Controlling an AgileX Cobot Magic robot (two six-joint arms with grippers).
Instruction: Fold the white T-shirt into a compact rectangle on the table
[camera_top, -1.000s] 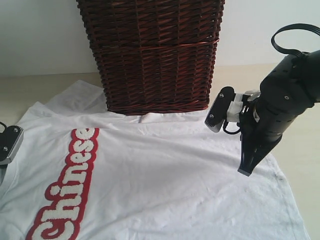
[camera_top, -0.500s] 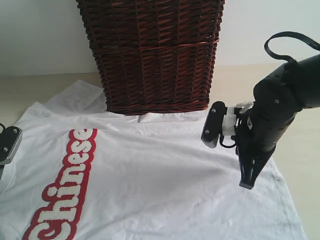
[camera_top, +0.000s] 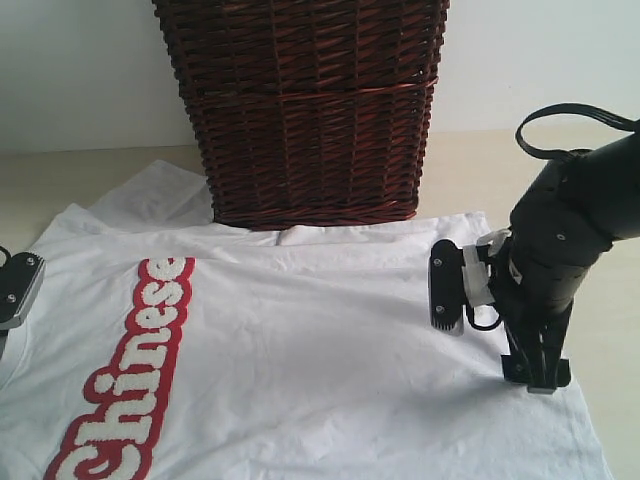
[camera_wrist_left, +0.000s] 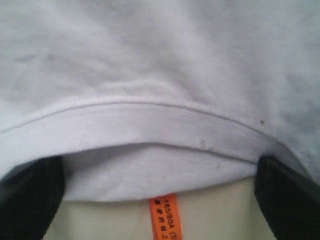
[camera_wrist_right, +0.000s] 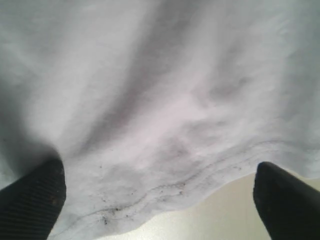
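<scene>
The white T-shirt (camera_top: 320, 340) lies spread flat on the table (camera_top: 60, 180), its red-outlined "Chinese" lettering (camera_top: 135, 370) at the left. My right gripper (camera_top: 535, 378) points down at the shirt's right hem. In the right wrist view it (camera_wrist_right: 160, 200) is open, its fingers straddling the slightly soiled hem (camera_wrist_right: 165, 192) with bare table (camera_wrist_right: 215, 220) beyond. My left gripper (camera_wrist_left: 160, 192) is open too, at the ribbed collar (camera_wrist_left: 150, 125), where the orange tag (camera_wrist_left: 166, 220) hangs. In the exterior view only a piece of the left arm (camera_top: 15, 290) shows.
A tall dark brown wicker basket (camera_top: 310, 110) stands at the back, on the shirt's far edge. One sleeve (camera_top: 160, 195) lies to the left of the basket. Bare table (camera_top: 610, 320) runs along the right of the shirt.
My right arm has swung down and towards the near right, bringing its fingers from above the shirt to its right hem. The left arm has stayed put.
</scene>
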